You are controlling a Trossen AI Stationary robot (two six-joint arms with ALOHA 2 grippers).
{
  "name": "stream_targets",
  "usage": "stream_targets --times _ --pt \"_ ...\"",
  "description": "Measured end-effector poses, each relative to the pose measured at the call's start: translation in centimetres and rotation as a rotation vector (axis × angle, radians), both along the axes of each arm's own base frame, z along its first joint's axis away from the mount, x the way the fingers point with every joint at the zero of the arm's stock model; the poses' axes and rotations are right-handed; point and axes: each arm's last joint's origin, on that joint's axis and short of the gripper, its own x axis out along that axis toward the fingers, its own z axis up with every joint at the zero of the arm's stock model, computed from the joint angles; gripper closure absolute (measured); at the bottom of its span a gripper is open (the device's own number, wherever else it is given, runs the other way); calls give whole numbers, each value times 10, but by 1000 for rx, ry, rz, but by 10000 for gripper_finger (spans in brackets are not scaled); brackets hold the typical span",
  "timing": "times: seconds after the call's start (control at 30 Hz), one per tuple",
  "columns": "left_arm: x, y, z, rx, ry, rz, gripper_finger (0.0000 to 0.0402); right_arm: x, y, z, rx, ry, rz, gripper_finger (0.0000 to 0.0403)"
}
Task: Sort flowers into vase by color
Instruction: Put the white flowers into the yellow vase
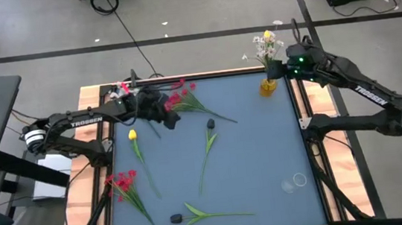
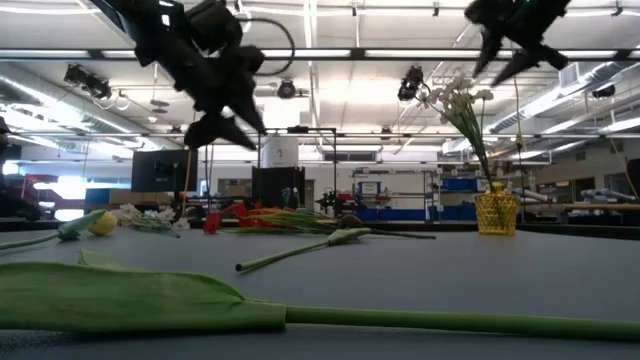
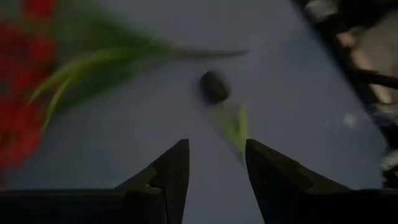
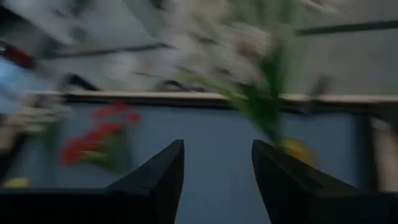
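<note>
Across the blue-grey worktop (image 1: 258,159) your light, floppy artificial flowers lie scattered, so take the dark-headed bud (image 1: 210,124) by its thin green stem, near the open, empty left tool (image 1: 174,117), while the right tool (image 1: 280,65) hangs open and empty beside the yellow glass vase (image 1: 268,86) of white sprays.

One yellow vase (image 1: 268,87) stands at the table's far right corner, with one white spray (image 1: 266,46) in it. On the table lie two red clusters, one at the back (image 1: 179,100) and one near the left edge (image 1: 124,183). There is one yellow tulip (image 1: 133,135) on the table and one in the vase. I count two dark buds, one mid-table (image 1: 210,124) and one at the front (image 1: 175,219). One clear round thing (image 1: 295,183), maybe two, sits at the front right; I cannot tell what it is. Two arms hang over the table, so two grippers, left (image 1: 170,117) and right (image 1: 275,68).
</note>
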Motion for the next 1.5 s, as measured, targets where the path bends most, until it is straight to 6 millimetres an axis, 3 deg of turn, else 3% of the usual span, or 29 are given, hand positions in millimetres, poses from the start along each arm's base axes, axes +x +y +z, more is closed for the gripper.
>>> stream_targets --times 0.2,0.33,0.43,0.77,1.0,1.3,1.4,1.5 --pt "-22 -12 -20 -157 314 77 239 24 18 12 -30 -171 149 206" --pt "-38 -18 -27 -92 525 167 239 40 27 6 -26 -132 183 206" --pt "-45 -2 -27 -44 550 277 239 52 31 1 -12 -119 192 206" --pt "-75 63 -47 -199 608 655 239 86 42 -17 51 -59 290 206" --pt "-79 88 -66 -233 624 802 239 91 49 -19 61 -51 319 206" --pt "-72 106 -102 -285 685 791 242 90 54 -18 68 -61 333 206" --pt "-71 106 -107 -293 711 745 265 86 56 -15 57 -75 333 206" --pt "-70 103 -104 -270 708 712 315 81 56 -11 40 -90 321 206"
